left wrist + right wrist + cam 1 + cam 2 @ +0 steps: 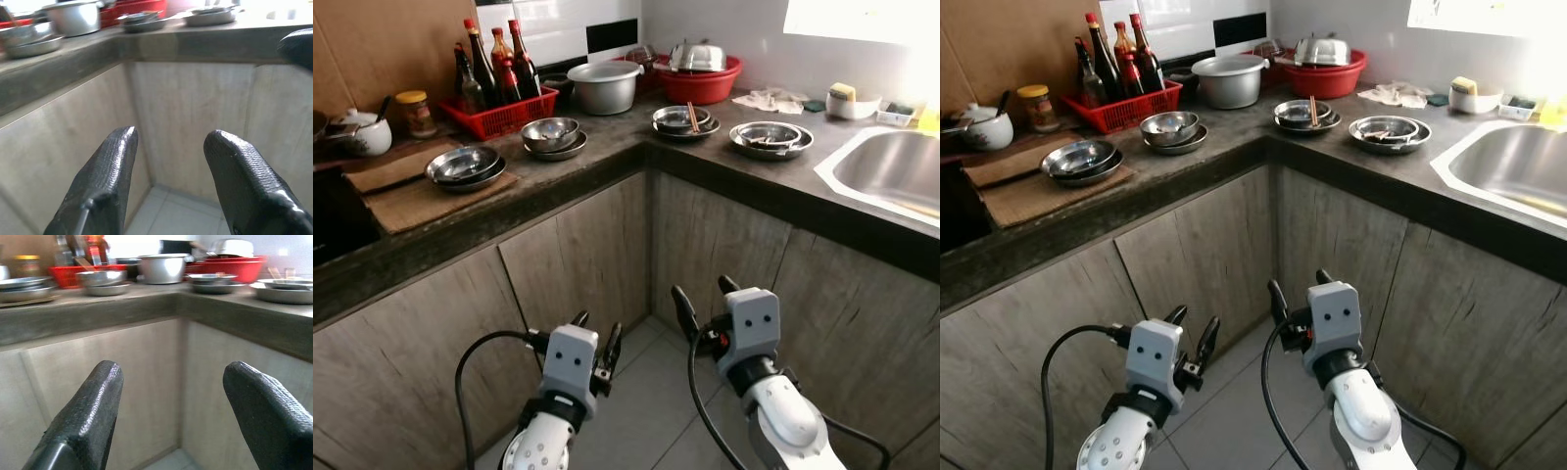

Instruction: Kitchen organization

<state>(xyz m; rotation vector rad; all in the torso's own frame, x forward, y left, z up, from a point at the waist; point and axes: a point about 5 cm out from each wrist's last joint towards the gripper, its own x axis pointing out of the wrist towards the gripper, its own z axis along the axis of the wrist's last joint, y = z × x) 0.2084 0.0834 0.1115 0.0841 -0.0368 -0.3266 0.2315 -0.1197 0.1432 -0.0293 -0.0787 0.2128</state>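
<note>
Facing corner countertop, steel bowls, sink, both grippers low, parted

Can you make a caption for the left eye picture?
Two open claws wait low before a corner counter of steel bowls.

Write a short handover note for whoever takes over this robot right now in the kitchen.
Left gripper: open, holding nothing, low in front of the cabinet doors.
Right gripper: open, holding nothing, same height.
Four sets of steel bowls sit on the L-shaped counter: on the brown mat, by the red bottle basket, at the corner with chopsticks, and near the sink.
Done: nothing visibly moved.
Left: all the organizing.
</note>
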